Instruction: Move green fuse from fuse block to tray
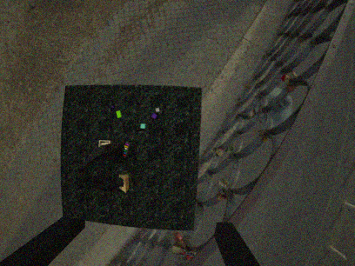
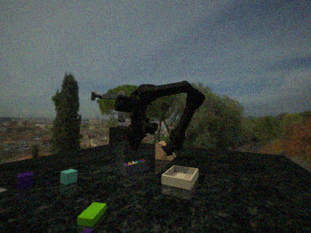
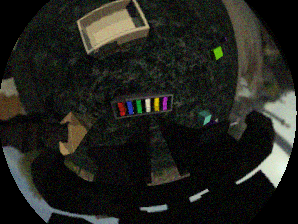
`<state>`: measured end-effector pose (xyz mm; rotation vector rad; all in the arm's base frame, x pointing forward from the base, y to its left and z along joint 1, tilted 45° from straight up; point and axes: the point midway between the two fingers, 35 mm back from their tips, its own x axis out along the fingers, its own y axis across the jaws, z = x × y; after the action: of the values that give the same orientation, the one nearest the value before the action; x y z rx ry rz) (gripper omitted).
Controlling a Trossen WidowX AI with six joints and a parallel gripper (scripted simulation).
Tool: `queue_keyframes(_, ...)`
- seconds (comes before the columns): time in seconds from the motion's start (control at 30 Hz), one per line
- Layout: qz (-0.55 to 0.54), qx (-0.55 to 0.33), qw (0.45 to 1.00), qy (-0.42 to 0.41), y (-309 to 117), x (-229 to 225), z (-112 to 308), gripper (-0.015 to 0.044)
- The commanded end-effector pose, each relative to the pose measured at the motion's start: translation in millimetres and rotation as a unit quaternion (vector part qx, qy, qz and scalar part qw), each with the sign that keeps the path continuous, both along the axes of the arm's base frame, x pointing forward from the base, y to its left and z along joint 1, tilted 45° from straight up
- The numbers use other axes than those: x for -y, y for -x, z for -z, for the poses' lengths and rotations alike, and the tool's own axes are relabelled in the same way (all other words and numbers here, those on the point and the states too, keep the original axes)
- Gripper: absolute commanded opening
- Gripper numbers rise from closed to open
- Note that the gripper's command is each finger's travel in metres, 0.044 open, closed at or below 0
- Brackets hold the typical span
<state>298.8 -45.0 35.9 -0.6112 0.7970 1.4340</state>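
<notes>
The fuse block (image 2: 133, 168) (image 3: 114, 109) stands upright with a row of coloured fuses. The green fuse (image 3: 139, 106) sits in it between the blue and white ones, third from the left in the wrist view. The tray (image 1: 104, 141) (image 2: 176, 183) (image 3: 117, 44) is pale, open-topped and beside the block. My gripper (image 2: 133, 148) (image 3: 153, 120) points down above the block, its fingers open by a narrow gap with nothing between them. The arm hides part of the tray in the top view, where the gripper is too dark to make out.
A tan angular piece (image 1: 125, 183) (image 2: 163, 153) (image 3: 75, 134) stands near the arm's base. A cyan block (image 1: 143, 126) (image 2: 68, 177), a purple block (image 1: 154, 116) (image 2: 25, 180) and a lime block (image 1: 118, 114) (image 2: 92, 214) (image 3: 218, 52) lie on the dark table.
</notes>
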Motion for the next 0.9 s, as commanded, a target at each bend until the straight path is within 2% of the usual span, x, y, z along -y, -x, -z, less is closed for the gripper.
queue_keyframes(0.0, 0.009, -0.044, 0.998, -0.048, 11.7, -12.2, 8.4, 0.0071)
queue_keyframes(0.87, 0.009, -0.044, 0.998, -0.048, 17.7, -23.9, 20.1, 0.0071)
